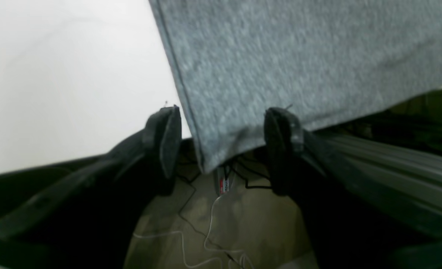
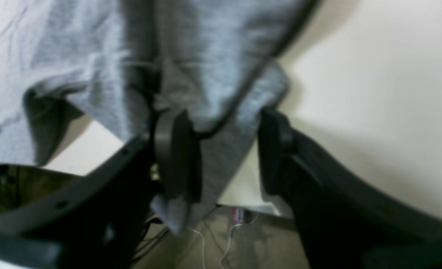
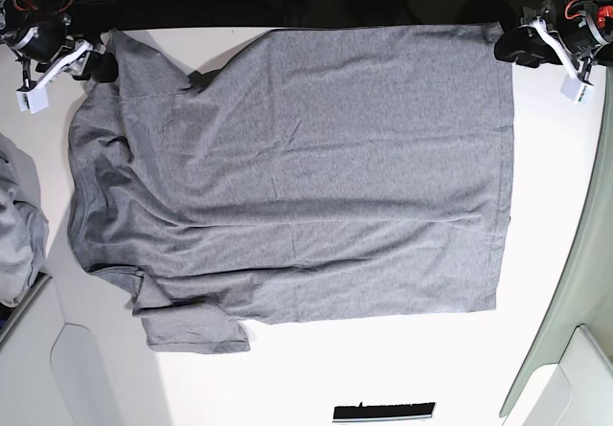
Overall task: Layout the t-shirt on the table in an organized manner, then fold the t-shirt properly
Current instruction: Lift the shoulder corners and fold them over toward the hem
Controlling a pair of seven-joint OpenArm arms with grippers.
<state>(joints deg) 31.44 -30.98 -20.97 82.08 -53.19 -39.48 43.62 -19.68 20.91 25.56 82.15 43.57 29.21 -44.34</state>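
At the near edge the left gripper (image 1: 221,149) and right gripper (image 2: 224,157) hang with jaws apart astride corners of the t-shirt (image 3: 287,177), which lies spread on the table (image 3: 383,369), unfolded.

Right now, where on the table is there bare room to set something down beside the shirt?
The table is bare below the t-shirt, up to the dark strip, and in a band right of its hem. The left side is crowded by the pale cloth bundle. Each top corner has a tool: right, left.
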